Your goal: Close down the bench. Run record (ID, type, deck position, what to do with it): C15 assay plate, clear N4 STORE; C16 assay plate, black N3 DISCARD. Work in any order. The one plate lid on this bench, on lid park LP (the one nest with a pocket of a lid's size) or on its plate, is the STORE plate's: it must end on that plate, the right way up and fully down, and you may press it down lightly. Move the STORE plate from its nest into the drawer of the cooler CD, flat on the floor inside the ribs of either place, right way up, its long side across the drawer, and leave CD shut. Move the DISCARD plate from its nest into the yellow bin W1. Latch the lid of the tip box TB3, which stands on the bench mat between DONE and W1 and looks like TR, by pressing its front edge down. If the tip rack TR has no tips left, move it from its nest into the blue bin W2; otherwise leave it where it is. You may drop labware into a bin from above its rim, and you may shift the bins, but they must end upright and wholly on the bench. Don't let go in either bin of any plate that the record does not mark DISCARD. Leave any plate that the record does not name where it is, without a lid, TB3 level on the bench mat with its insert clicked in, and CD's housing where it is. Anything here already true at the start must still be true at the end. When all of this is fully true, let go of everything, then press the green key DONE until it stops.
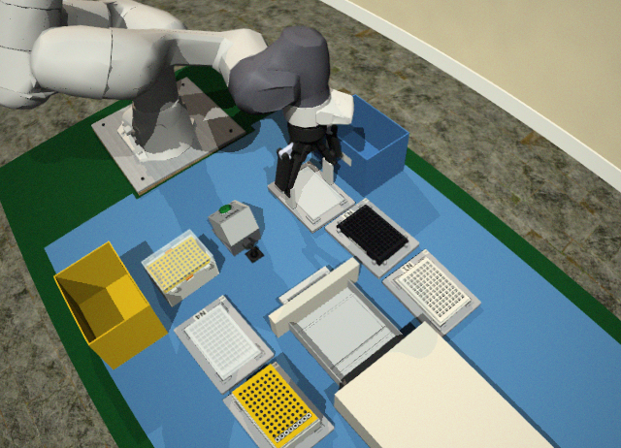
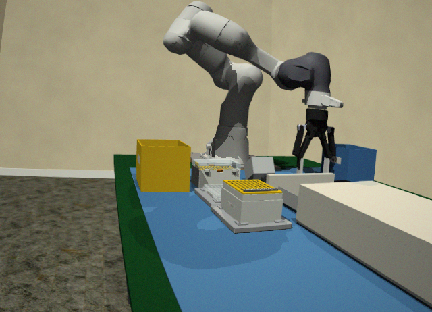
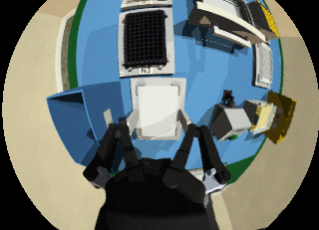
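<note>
From the top view, the hand [image 1: 307,185] hangs spread over the plate lid [image 1: 316,195], which lies in its nest beside the blue bin [image 1: 386,127] at the far edge of the bench [image 1: 30,182]. One finger stands on each side of the lid, and nothing is pinched between them. Next along the right edge sit the black plate [image 1: 372,233] and then a white plate [image 1: 432,288], each in its own nest. The cooler [image 1: 436,388] fills the near right corner, its drawer [image 1: 341,328] pulled out toward the middle of the bench. The clear plate [image 1: 222,338] rests in a nest near the left edge, with the yellow-topped tip rack [image 1: 274,405] just nearer the front edge. The yellow bin [image 1: 102,303] stands at the left corner, the tip box [image 1: 179,267] just beside it, and the green key [image 1: 225,208] tops a grey block between that box and the lid.

From the exterior view, the hand [image 2: 313,165] points straight down with its fingertips low behind the drawer front [image 2: 300,179], near the blue bin [image 2: 356,162]. The yellow bin [image 2: 163,165] stands upright, and the tip rack [image 2: 252,200] sits in front of the tip box [image 2: 216,171].

From the wrist view, the fingers flank the near end of the lid [image 3: 158,110], apart from each other. The black plate [image 3: 144,39] lies just beyond it.
</note>
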Controlling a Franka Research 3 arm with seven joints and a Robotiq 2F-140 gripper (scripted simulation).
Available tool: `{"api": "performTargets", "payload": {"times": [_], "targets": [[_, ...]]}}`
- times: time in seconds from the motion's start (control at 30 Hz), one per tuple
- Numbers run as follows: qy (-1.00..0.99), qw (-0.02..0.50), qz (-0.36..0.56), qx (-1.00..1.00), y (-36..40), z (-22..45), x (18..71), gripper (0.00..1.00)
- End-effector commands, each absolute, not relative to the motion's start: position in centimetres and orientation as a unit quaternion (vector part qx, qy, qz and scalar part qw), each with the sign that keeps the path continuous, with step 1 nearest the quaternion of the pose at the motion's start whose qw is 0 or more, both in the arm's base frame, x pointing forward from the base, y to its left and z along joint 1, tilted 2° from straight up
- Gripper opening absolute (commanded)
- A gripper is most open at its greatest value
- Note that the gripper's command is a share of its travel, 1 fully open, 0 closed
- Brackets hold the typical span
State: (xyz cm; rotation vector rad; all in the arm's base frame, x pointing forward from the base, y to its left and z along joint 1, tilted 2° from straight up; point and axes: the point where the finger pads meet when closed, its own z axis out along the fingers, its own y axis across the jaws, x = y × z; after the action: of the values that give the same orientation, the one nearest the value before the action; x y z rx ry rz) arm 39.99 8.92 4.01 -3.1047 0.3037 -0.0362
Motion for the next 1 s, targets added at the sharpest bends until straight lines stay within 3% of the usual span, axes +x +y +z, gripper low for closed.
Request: {"api": "performTargets", "payload": {"times": [0.0, 0.17, 0.2, 0.97], "targets": [[0.101, 0.012, -0.014, -0.995, 8.98, 4.02, 40.18, 0.66], [0.101, 0.012, -0.014, -0.995, 8.98, 4.02, 40.18, 0.66], [0.101, 0.012, -0.014, -0.995, 8.98, 4.02, 40.18, 0.00], [0.101, 0.012, -0.014, -0.995, 8.98, 4.02, 40.18, 0.00]]}}
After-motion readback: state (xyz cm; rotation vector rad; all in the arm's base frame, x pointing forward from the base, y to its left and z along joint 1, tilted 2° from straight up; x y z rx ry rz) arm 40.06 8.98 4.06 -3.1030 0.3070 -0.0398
